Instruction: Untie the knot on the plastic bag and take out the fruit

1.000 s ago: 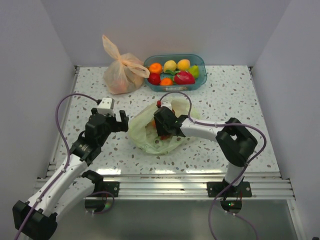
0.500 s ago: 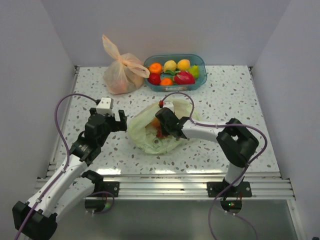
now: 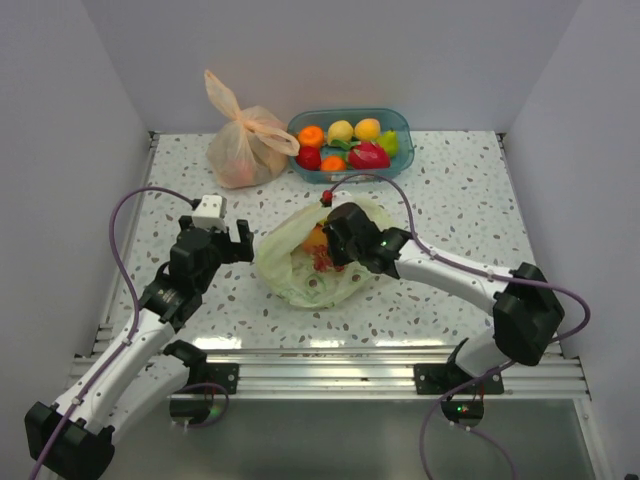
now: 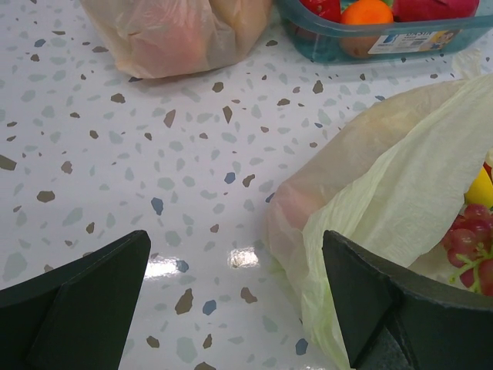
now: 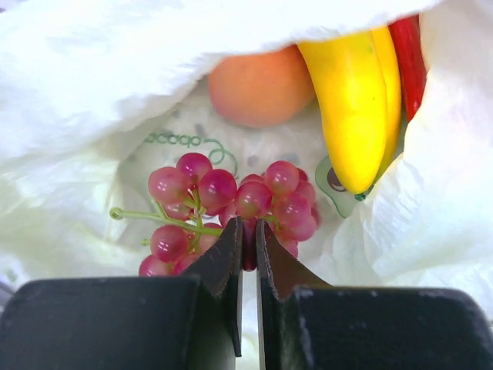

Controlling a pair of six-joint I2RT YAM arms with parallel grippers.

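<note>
Plastic bag lay near the middle of the worktop, a little toward the near edge, its mouth open and the pale green film slumped flat around the fruit.

Right gripper was down in the mouth of the bag. Jaws pressed almost together, pinching the dark red grape cluster at its near side. Beyond the cluster sat a peach; a banana lay to the right of it, with something red tucked behind the banana.

Left gripper hung well above the worktop just beside the bag's left edge, jaws spread wide, nothing between them. I could not tell whether its right finger touched the film.

At the far edge: a knotted orange bag, and just right of it a blue basket of fruit.
</note>
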